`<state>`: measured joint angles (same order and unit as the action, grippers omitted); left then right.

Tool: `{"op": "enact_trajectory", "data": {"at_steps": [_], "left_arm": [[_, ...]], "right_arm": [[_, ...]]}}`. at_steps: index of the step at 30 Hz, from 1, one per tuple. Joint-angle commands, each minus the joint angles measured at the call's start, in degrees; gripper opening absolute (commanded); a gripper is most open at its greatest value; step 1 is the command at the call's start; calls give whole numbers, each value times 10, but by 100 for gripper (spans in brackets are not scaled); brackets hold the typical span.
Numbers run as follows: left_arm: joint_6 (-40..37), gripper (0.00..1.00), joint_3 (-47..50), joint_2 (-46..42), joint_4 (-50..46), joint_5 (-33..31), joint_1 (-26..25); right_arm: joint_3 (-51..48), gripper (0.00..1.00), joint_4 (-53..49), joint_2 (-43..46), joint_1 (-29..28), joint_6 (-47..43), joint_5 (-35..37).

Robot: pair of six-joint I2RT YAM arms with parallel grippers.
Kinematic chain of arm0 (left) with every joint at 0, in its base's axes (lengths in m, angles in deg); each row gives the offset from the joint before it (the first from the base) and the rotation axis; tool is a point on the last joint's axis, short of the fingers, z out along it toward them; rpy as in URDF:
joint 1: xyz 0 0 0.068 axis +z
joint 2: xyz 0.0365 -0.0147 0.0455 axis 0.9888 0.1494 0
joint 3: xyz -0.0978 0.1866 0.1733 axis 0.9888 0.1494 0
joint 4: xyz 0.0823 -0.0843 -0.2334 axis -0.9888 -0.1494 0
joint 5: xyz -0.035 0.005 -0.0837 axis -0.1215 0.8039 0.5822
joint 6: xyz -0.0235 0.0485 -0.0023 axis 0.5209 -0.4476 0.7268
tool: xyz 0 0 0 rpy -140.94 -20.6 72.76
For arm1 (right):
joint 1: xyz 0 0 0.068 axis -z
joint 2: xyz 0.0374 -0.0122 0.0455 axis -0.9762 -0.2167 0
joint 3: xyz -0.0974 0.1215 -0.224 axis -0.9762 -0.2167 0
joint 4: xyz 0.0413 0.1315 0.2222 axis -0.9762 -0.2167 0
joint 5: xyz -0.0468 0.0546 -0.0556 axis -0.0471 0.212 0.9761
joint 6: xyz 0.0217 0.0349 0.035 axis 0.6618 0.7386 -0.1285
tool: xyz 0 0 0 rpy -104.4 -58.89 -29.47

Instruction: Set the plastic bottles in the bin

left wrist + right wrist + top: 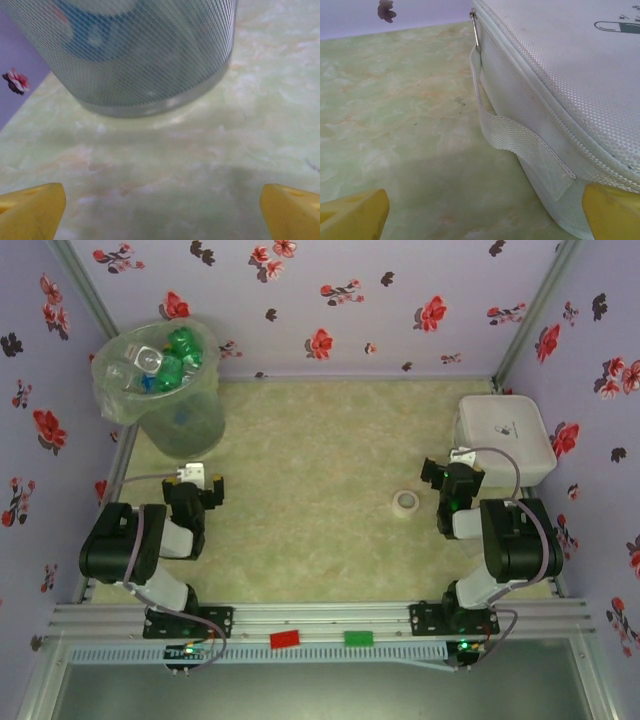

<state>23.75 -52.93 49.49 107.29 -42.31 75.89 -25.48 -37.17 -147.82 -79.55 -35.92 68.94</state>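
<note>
The bin, a round mesh bucket lined with a pale green bag, stands at the far left corner. Several plastic bottles, clear and green with blue and green caps, lie piled inside it. My left gripper hangs just in front of the bin's base, open and empty. In the left wrist view the bin's mesh wall rises close ahead, with my yellow fingertips spread wide over bare table. My right gripper is open and empty beside the white box.
A white zippered box sits at the far right; its side and strap are close to my right fingertips. A small white tape roll lies on the mat left of the right arm. Flowered walls enclose the table.
</note>
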Motion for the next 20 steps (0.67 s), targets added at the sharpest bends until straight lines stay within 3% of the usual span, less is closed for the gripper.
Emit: {"op": "enact_trajectory", "data": {"at_steps": [1,20], "left_arm": [[2,100,-7,-7,65,22,4],[26,100,-80,-13,-66,-11,13]], "right_arm": [[8,100,12,2,4,9,-11],[12,100,-2,5,5,5,-27]]}}
